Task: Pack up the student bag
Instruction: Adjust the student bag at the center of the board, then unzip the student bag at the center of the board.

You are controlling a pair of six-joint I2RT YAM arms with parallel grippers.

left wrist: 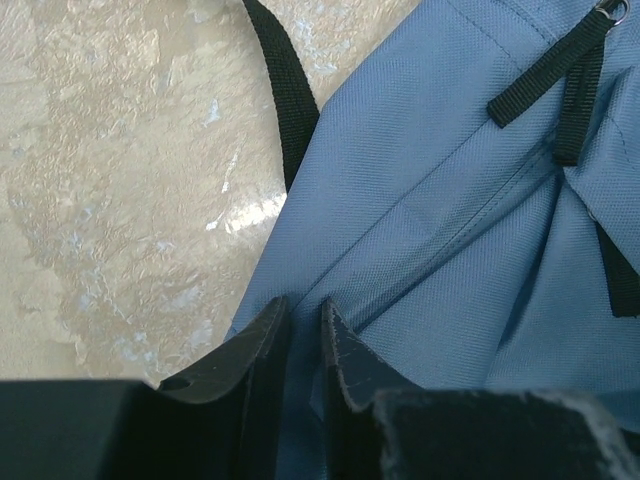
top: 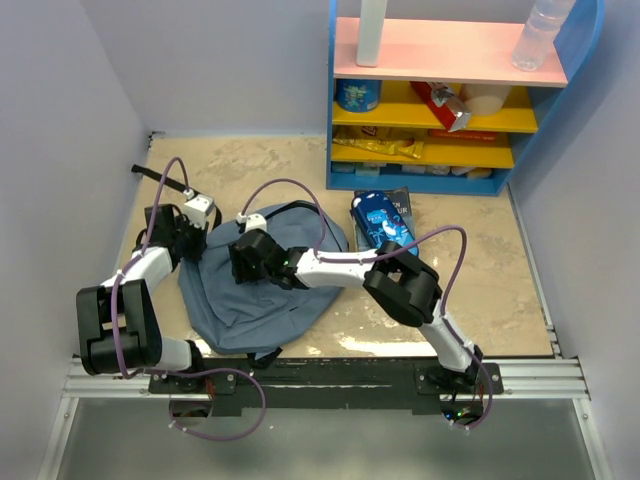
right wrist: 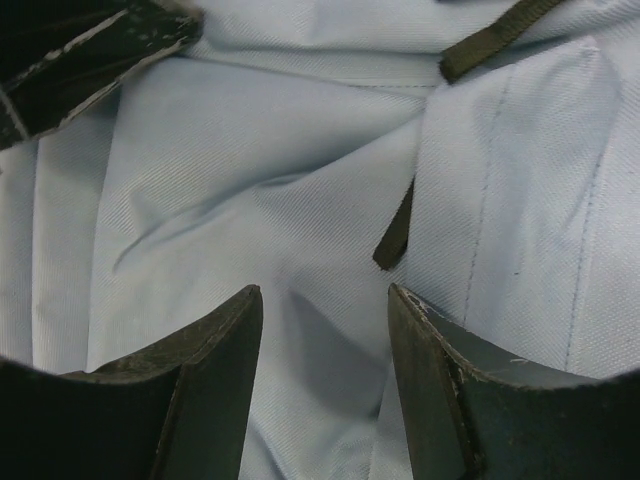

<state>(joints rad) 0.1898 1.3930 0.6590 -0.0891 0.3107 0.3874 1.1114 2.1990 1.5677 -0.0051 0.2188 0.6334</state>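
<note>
Top external view: a mottled beige stone-look surface (top: 480, 280), boxed in by pale lilac walls (top: 60, 110), with a blue shelf unit with a pink top (top: 430, 62) at the far right. The large soft slate-blue fabric backpack (top: 270, 300) lies flat, left of centre, its long axis running near-left to far-right; which end is the top, I cannot tell. The left gripper (left wrist: 303, 305) has its jaws pinching a fold at the backpack's left edge. The right gripper (right wrist: 325, 295) is over the middle, jaws spread above the cloth.
</note>
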